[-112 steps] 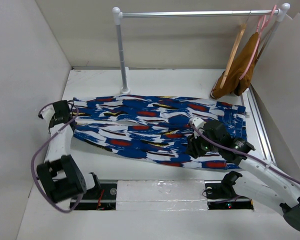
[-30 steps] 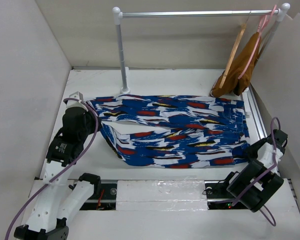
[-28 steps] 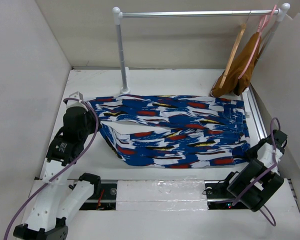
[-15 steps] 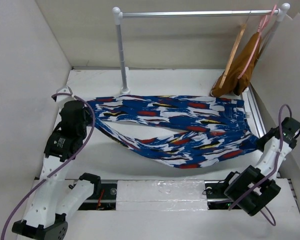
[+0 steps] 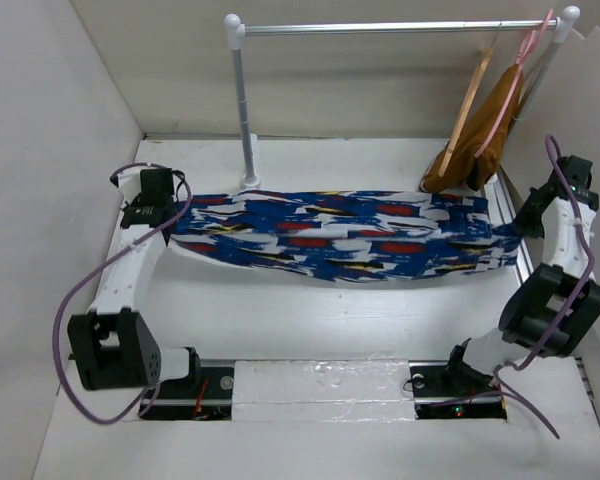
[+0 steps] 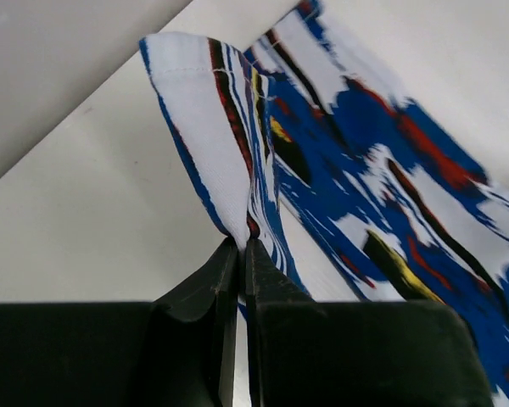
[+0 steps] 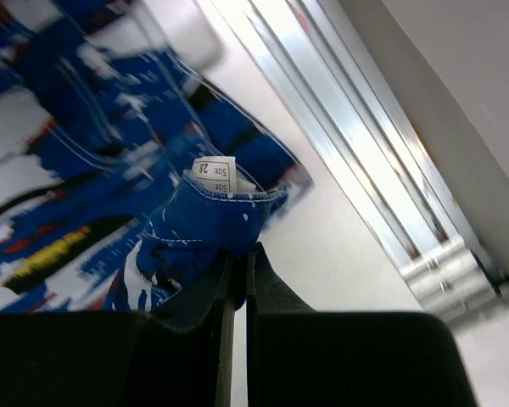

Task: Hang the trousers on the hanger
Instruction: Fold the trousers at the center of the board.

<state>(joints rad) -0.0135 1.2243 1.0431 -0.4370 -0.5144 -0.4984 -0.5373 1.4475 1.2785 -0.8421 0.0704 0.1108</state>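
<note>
Both arms have pulled the trousers (image 5: 340, 235) farther back, stretched long. The left gripper (image 6: 240, 248) pinches one end, the right gripper (image 7: 238, 254) the other.

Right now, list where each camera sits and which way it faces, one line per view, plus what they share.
Top external: fixed above and behind the arms, looking down the table toward the rail and hanger; both arms show, left gripper and right gripper.
Left wrist: on the left arm, looking past its shut fingers along the trousers.
Right wrist: looking past its fingers at the size label and metal track.
Shared: all three show the trousers, pinched at both ends.
</note>
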